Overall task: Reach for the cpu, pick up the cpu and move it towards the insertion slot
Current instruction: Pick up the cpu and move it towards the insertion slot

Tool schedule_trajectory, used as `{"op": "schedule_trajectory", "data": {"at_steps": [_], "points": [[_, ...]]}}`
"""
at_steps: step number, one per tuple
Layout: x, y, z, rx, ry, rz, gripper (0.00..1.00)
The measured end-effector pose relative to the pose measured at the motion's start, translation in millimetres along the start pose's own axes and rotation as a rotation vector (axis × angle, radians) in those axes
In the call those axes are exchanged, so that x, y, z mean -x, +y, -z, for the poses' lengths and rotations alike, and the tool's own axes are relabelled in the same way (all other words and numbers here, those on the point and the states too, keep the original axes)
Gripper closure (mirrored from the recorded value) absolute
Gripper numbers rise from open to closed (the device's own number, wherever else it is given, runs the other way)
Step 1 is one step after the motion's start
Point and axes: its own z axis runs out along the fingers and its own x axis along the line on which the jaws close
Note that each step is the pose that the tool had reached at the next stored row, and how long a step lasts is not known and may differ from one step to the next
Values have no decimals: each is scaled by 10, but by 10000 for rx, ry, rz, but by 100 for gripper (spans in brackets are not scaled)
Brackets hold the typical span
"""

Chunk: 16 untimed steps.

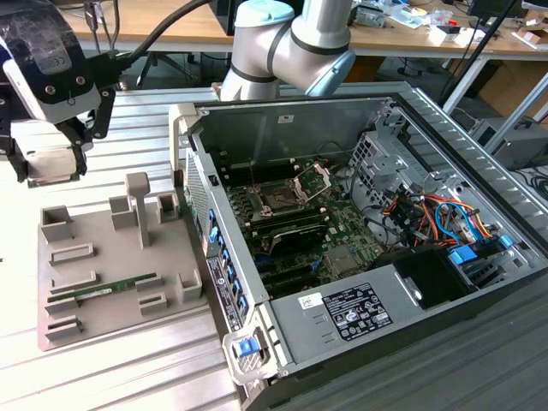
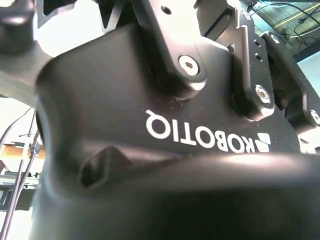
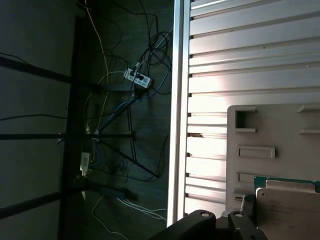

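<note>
In the exterior view, your gripper [image 1: 51,169] hung over the grey tray [image 1: 60,317], well apart from the one socket [image 1: 279,199], with its jaws narrowed on a pale slab. In the first wrist view, you had one chip [image 3: 287,205], silvery and green-edged. It was likely light, stiff and fragile, best held by its edges.

cpu [image 3: 287,210] cut off at the first wrist view's edge (jaws hidden behind the gripper body [image 2: 150,125])
</note>
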Motion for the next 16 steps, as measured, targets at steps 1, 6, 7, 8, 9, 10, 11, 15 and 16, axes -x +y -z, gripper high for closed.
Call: {"op": "schedule_trajectory", "data": {"at_steps": [1,6,7,8,9,10,11,15,16], "points": [[14,-1,0,0,-1,0,45],[174,-11,0,0,0,-1,45],[179,-11,0,0,-1,0,45],[186,-12,0,0,-1,0,45],[194,-12,1,0,0,0,45],[200,-13,1,0,0,0,45],[205,-13,0,0,0,0,45],[229,-15,0,0,-1,0,45],[235,-15,1,0,0,-1,45]]}}
